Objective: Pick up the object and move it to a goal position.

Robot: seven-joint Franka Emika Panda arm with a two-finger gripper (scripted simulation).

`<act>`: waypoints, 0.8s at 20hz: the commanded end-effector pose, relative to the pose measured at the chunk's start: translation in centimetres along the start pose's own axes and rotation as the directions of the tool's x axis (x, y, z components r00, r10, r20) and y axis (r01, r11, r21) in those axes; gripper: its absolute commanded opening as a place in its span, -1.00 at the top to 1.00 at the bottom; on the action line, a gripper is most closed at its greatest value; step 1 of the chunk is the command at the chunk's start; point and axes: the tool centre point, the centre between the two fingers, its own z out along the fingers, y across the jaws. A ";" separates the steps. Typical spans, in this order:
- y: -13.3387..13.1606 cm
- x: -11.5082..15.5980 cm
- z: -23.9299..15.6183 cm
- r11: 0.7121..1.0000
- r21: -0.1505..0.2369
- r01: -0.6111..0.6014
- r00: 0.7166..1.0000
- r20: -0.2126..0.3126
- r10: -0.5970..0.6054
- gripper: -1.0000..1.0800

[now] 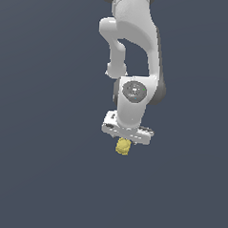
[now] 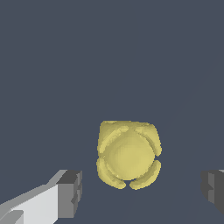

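Gripper (image 2: 140, 192) spread wide astride yellow object (image 2: 128, 154), untouched; bumpy surface may slip if closed off-centre.

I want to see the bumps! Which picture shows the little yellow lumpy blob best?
The wrist view: the small lumpy yellow blob fills the middle, bumps clear, between the open tool fingers. The exterior view shows it tiny, just under the white tool.

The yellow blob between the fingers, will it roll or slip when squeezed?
The yellow blob looks rounded and lumpy, so it may rotate between flat pads. It is much narrower than the open gripper, so probably light.
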 end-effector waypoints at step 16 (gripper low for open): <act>-0.4 0.2 3.4 0.999 -0.004 -0.045 0.999 0.001 0.045 -0.92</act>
